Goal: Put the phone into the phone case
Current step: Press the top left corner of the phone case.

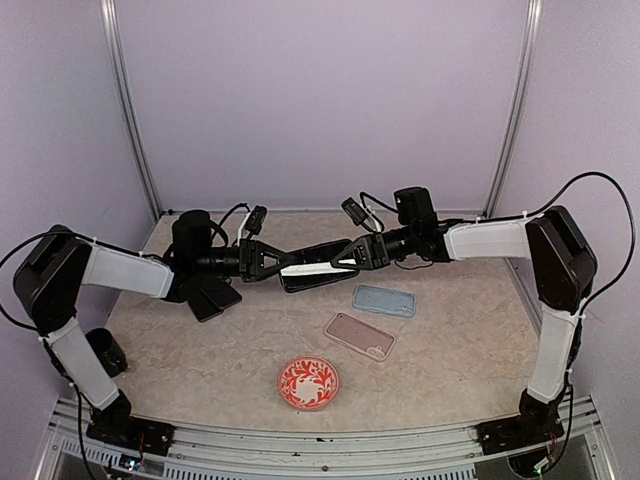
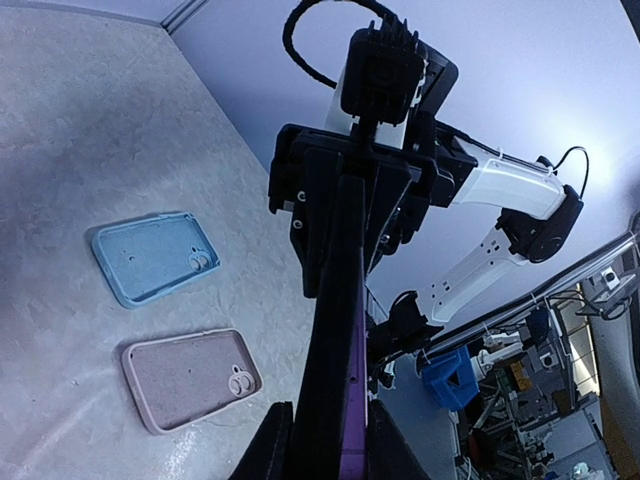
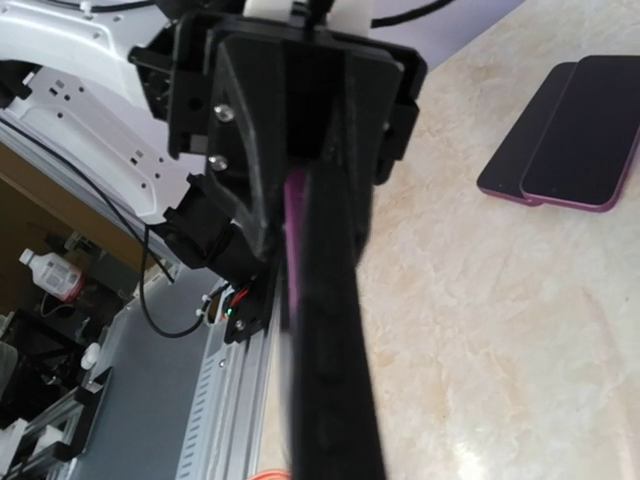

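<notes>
1. I'm gripping the phone (image 1: 318, 270) only by its two short ends. If either pinch is slipping, it's dropping onto the table (image 1: 200, 360).
2. If my arms aren't moving together, I'm judging the phone is twisting or bending between them.
3. Left hand (image 1: 290, 263): nearly pressed together, pinching the phone's 9 o'clock end.
4. Right hand (image 1: 345, 262): likewise pinching the 3 o'clock end.
5. The phone is sitting toward the table's 12 o'clock. The blue case (image 1: 384, 299) and pink case (image 1: 359, 335) are lying at its 4–5 o'clock, apart from it.
6. I can tell that no case is on it.
</notes>
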